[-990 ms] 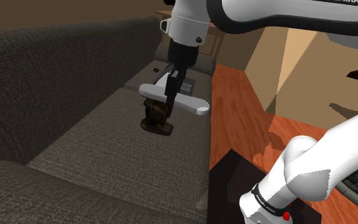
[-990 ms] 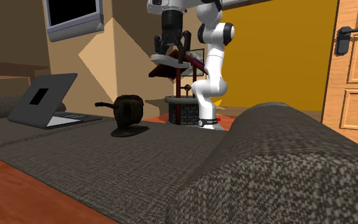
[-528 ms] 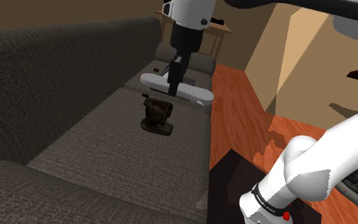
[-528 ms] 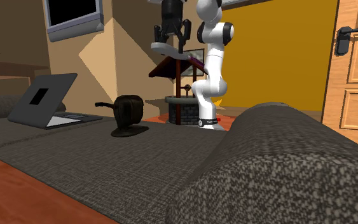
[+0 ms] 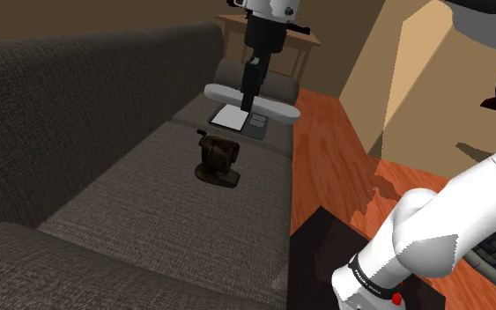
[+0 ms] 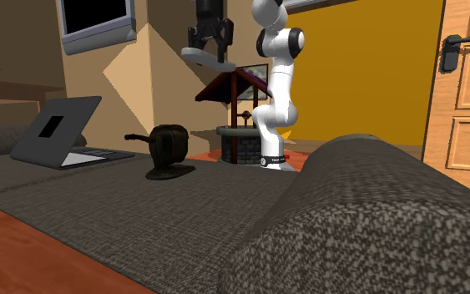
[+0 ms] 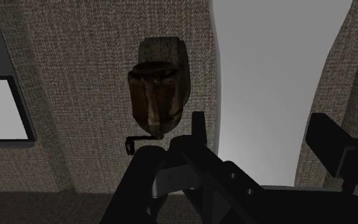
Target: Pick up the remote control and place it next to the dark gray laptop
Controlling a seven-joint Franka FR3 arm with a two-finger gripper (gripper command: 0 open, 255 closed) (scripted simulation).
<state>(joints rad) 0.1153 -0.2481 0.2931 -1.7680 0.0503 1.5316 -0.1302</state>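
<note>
Upper centre, shoulder view: long flat pale-grey remote control [image 5: 222, 92] hangs crosswise, clamped at mid-length by black two-finger gripper [image 5: 253, 88] directly above.

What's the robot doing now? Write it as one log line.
gripper: shut on remote control | height: above sofa | laptop: open, on sofa
</note>
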